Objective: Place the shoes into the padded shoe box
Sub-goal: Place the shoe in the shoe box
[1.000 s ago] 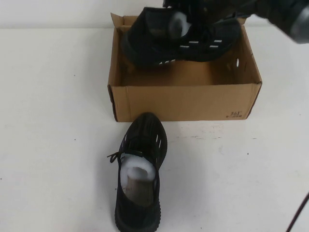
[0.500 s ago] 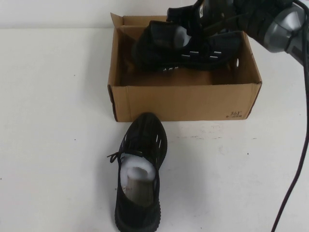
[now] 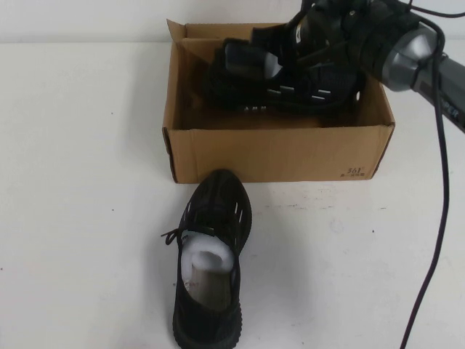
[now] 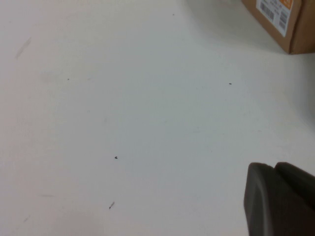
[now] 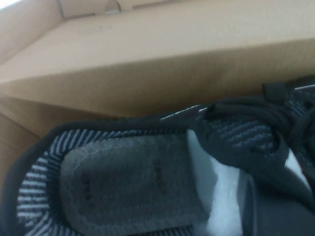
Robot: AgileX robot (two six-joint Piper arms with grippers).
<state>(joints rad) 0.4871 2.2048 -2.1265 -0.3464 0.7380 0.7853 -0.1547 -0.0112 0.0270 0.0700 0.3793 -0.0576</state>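
My right pincer (image 3: 294, 45) is over the box (image 3: 280, 153), clenched on one shoe (image 3: 287, 80), which lies inside, heel to my left. The other shoe (image 3: 209, 258) sits on the surface (image 3: 73, 218) just before the box. My left pincer (image 4: 278, 199) is over bare surface; shut on nothing.

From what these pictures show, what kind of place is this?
Probably a lab or test bench: a bare white table, a cardboard shoe box, one sneaker held in the box by the right gripper, one sneaker on the table, and the left gripper parked.
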